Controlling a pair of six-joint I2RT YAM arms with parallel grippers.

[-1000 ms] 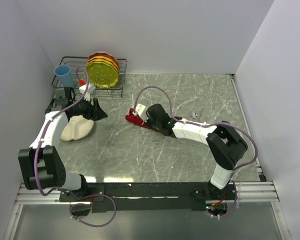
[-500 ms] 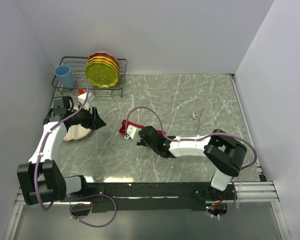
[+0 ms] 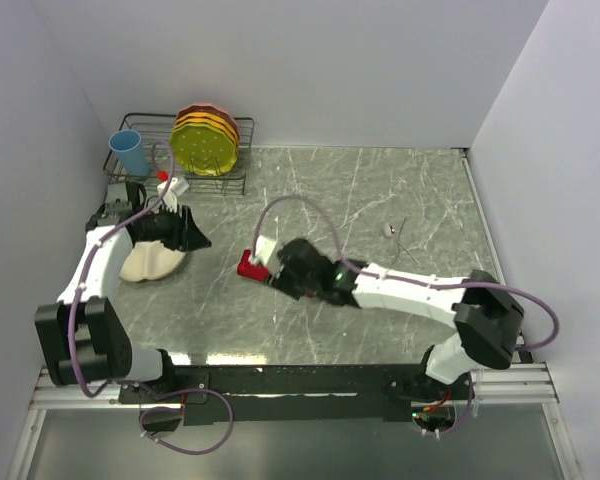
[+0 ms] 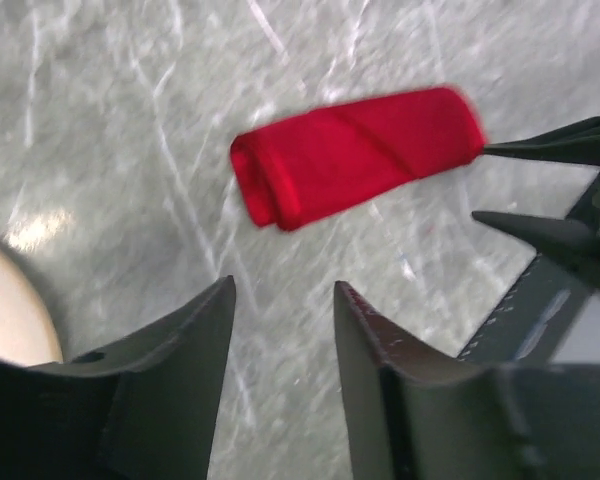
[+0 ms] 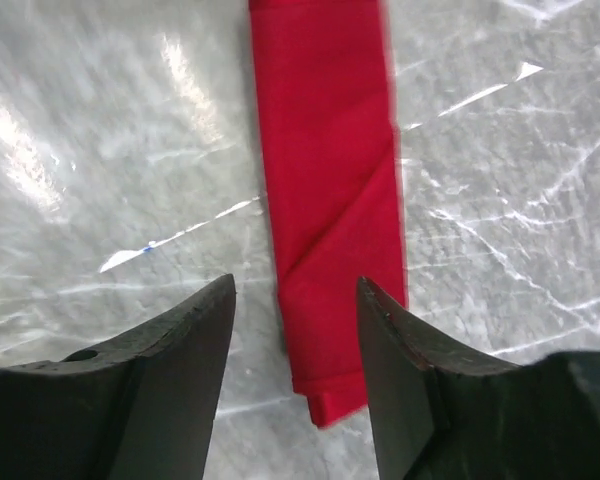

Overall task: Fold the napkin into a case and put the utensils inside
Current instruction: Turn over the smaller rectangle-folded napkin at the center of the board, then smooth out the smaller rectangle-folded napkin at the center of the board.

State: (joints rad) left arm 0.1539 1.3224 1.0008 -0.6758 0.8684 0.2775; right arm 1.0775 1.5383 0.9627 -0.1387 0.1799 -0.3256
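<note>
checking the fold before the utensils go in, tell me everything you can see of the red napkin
The napkin is bright red, smooth cloth with a slight sheen. It is folded into a long narrow strip, with a diagonal fold edge across it and layered edges showing at one end. It lies flat on the grey marble table. The right gripper hangs open over one end, a finger to each side; whether it touches the cloth cannot be told.
</note>
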